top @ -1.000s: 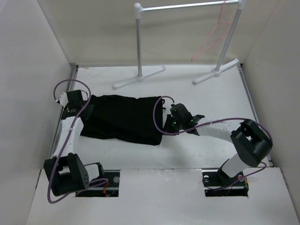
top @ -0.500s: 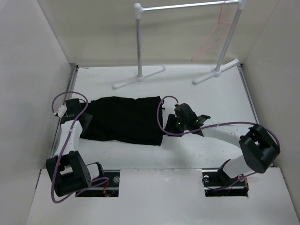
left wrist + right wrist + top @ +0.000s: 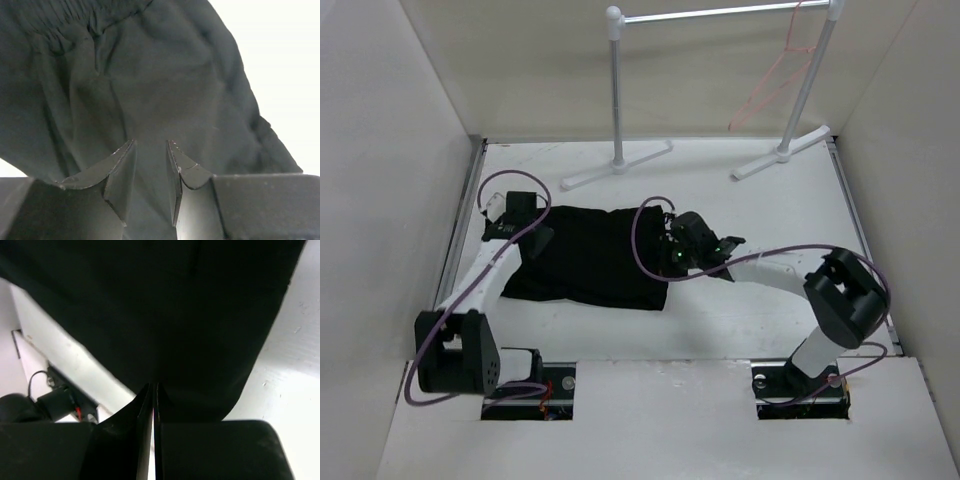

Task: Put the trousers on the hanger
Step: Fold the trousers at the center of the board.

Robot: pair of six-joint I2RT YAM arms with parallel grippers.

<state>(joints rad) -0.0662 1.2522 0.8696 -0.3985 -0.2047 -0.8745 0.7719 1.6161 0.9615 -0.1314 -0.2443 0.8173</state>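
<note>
The black trousers [image 3: 588,256] lie folded flat on the table's left-centre. My left gripper [image 3: 525,218] is over their upper left corner; in the left wrist view [image 3: 150,143] its jaws stand a little apart, with the gathered waistband fabric [image 3: 150,75] just beyond them. My right gripper [image 3: 674,248] is at the trousers' right edge; in the right wrist view [image 3: 152,385] its jaws are pressed together at the edge of the black cloth [image 3: 200,315]. The pink-orange wire hanger [image 3: 752,110] hangs from the right end of the rack at the back.
The white-and-silver garment rack [image 3: 617,90] stands at the back, its T-shaped feet [image 3: 616,165] on the table. White walls close in left, right and back. The arm bases and cables sit at the near edge.
My left gripper moved right onto the trousers' upper left corner. My right gripper moved a little left onto their right edge. The trousers' left edge shifted slightly right.
</note>
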